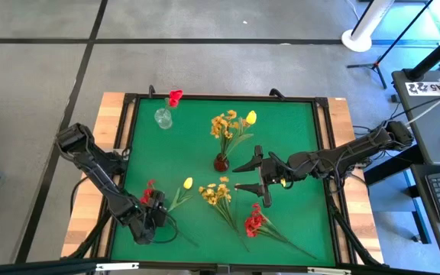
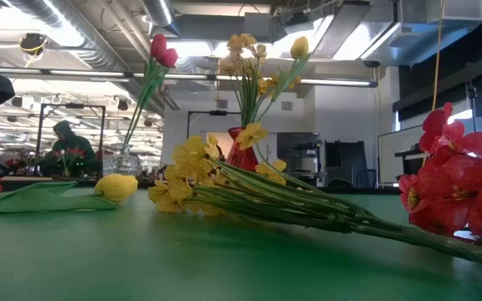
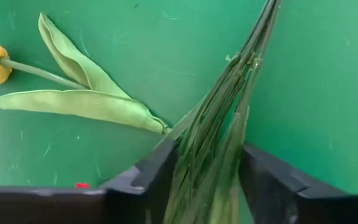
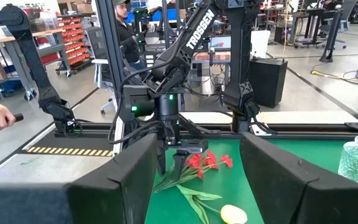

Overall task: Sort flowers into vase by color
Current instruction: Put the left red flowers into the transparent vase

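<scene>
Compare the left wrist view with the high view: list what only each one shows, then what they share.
Only the left wrist view shows the green stems lying between the left gripper's fingers.

Only the high view shows the red vase with yellow flowers, the clear vase with a red flower, the right gripper open above the mat, and the red spray.

Both show the yellow tulip and the green mat.

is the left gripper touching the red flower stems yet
Touching. The left wrist view shows the left gripper with its fingers still closing around the red spray's stems.
</scene>
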Tool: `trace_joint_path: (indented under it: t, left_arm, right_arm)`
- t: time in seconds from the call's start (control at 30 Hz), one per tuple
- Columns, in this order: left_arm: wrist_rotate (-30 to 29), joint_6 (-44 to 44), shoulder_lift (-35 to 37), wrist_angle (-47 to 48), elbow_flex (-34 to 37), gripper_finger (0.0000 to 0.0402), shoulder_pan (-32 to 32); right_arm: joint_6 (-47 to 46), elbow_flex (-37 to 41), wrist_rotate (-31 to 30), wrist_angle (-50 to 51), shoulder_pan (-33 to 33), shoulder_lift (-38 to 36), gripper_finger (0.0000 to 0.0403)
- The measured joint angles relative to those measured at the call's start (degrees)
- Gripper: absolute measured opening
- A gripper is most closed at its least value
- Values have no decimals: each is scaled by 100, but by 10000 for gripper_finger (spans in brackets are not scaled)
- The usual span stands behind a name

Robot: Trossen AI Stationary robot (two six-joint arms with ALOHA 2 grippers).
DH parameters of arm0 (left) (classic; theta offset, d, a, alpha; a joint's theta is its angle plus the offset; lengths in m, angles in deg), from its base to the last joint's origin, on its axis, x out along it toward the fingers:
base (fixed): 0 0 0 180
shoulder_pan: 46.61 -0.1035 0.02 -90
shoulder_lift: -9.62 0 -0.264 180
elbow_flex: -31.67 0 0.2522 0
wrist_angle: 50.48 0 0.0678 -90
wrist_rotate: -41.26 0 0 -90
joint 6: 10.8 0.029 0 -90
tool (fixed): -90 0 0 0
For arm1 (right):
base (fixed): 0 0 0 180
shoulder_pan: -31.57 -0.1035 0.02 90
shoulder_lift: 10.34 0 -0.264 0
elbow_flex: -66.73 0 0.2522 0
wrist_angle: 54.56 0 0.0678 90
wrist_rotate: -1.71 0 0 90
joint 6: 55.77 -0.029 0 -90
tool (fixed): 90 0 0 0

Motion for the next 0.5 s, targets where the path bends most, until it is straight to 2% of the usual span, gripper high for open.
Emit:
trace_joint_path:
  t: [0.27,0.4,0.5]
  left_arm:
    - [-8,-20,2,258,-251,20,-4]
    - [-116,-20,2,1371,-930,9,-2]
    - [-500,-22,2,2455,-1623,5,-2]
  right_arm:
    - [76,0,0,-2,0,0,227]
    - [42,0,3,-85,0,0,227]
    - [-125,-2,188,-574,0,51,227]
